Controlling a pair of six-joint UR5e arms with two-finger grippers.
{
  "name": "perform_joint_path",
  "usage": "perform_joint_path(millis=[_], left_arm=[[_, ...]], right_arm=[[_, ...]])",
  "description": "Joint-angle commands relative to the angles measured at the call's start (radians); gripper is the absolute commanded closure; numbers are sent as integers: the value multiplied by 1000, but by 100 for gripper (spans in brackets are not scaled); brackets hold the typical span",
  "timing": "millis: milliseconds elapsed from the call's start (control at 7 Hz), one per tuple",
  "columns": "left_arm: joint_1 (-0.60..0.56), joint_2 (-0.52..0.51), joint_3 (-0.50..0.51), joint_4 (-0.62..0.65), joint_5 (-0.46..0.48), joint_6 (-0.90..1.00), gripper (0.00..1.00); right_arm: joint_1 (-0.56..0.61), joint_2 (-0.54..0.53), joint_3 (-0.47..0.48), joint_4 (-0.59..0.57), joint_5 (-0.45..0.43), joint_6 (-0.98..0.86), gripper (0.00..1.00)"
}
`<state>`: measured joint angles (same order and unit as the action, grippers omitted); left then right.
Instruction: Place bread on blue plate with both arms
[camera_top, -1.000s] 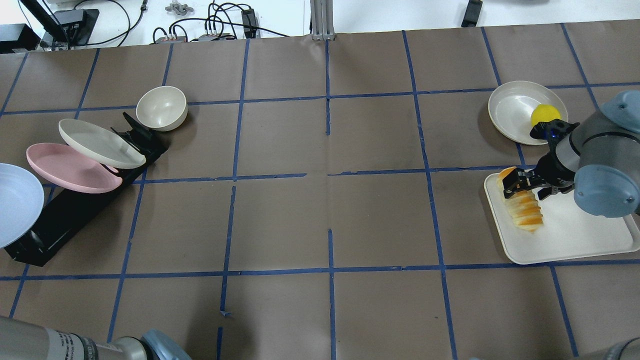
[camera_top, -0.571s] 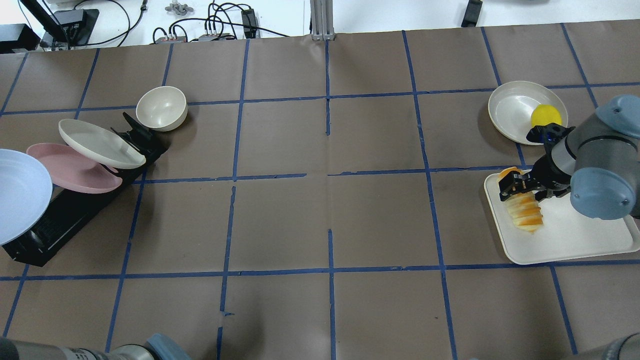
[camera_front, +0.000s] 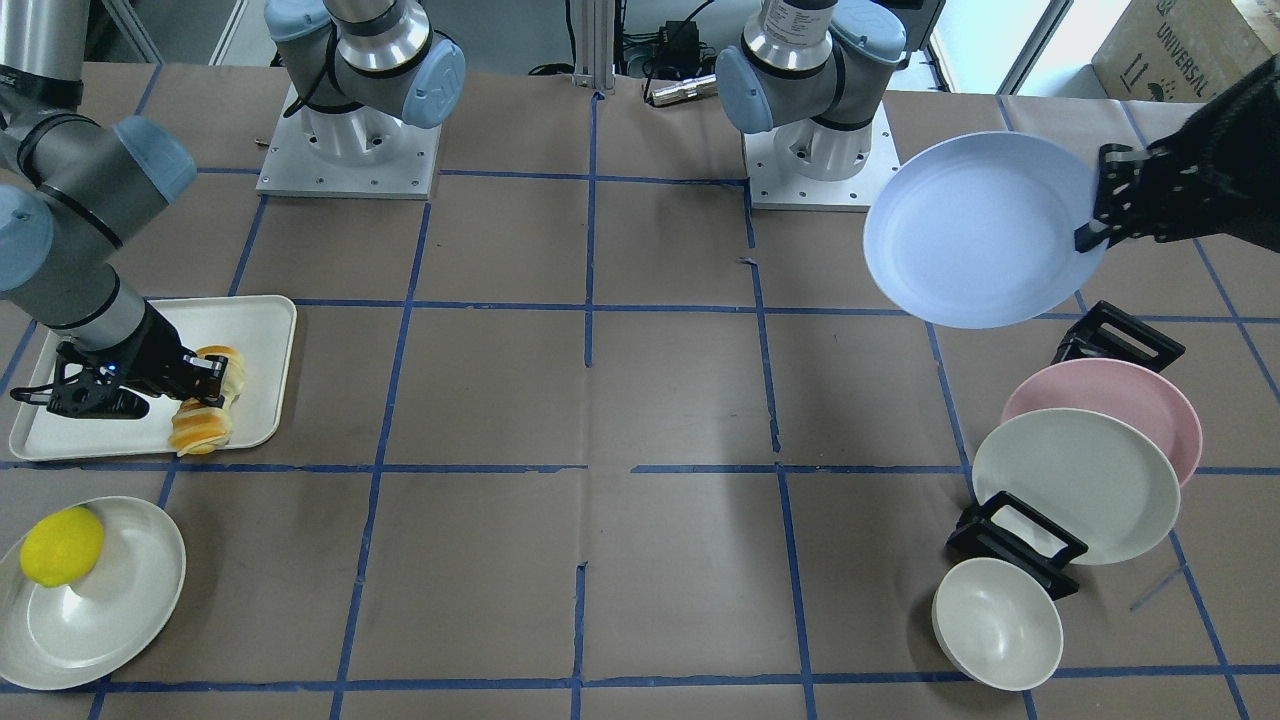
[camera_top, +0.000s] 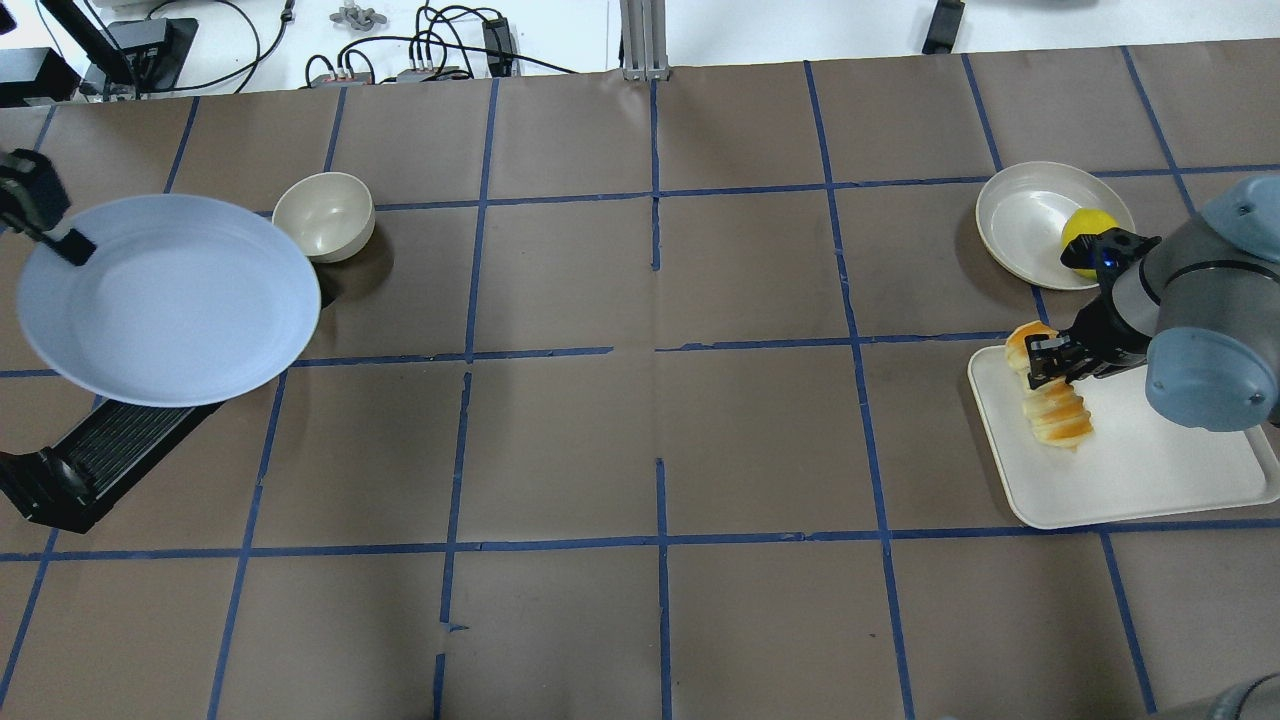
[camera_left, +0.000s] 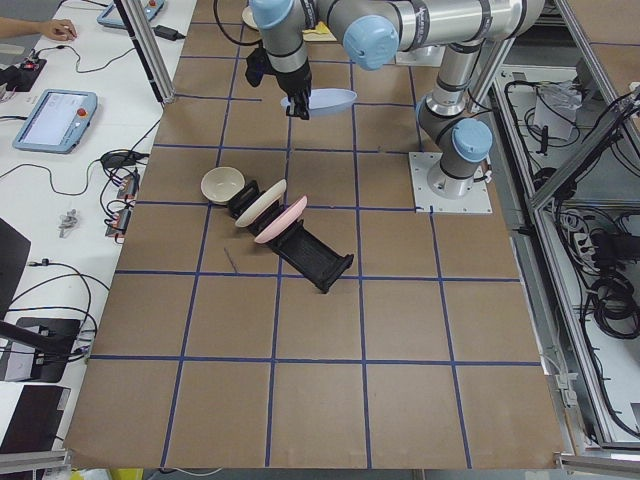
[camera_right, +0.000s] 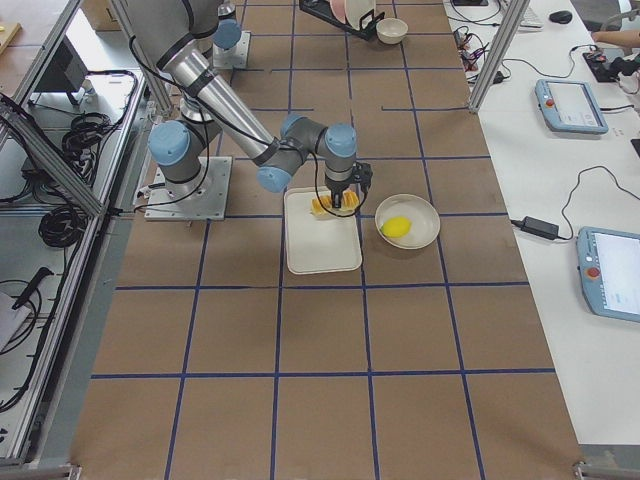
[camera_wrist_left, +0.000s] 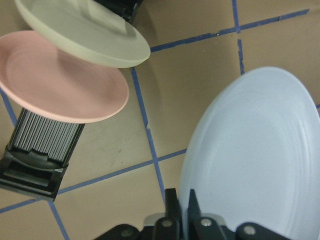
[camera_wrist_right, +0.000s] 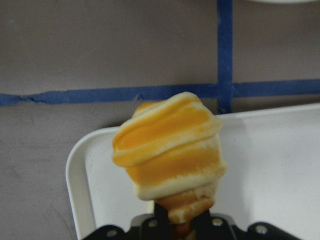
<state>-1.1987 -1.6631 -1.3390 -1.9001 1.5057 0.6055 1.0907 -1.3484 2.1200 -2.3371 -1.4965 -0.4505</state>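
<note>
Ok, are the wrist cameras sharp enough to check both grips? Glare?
Left wrist view: the blue plate is evenly lit, no glare, its edge clear in the left gripper. Right wrist view: the bread is close, slightly soft, hiding much of the right gripper.

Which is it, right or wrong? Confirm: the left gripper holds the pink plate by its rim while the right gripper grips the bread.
Wrong colour. The left gripper holds the blue plate by its rim; the pink plate sits in the rack, per the front-facing view. The rest stands.
</note>
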Motion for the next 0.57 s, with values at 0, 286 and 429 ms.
perform_joint_path(millis=[0,286,429], left_arm=[[-232,-20,-8,140,5,-275,97],[-314,-26,-28,241,13,-496,97],[-314,-26,-32,265,15,-518,97]], right_arm=[[36,-73,-55,57,-4,-17,88],[116,-145,-130,150,-5,21,88],[167,-170,-190,230,-4,104,88]])
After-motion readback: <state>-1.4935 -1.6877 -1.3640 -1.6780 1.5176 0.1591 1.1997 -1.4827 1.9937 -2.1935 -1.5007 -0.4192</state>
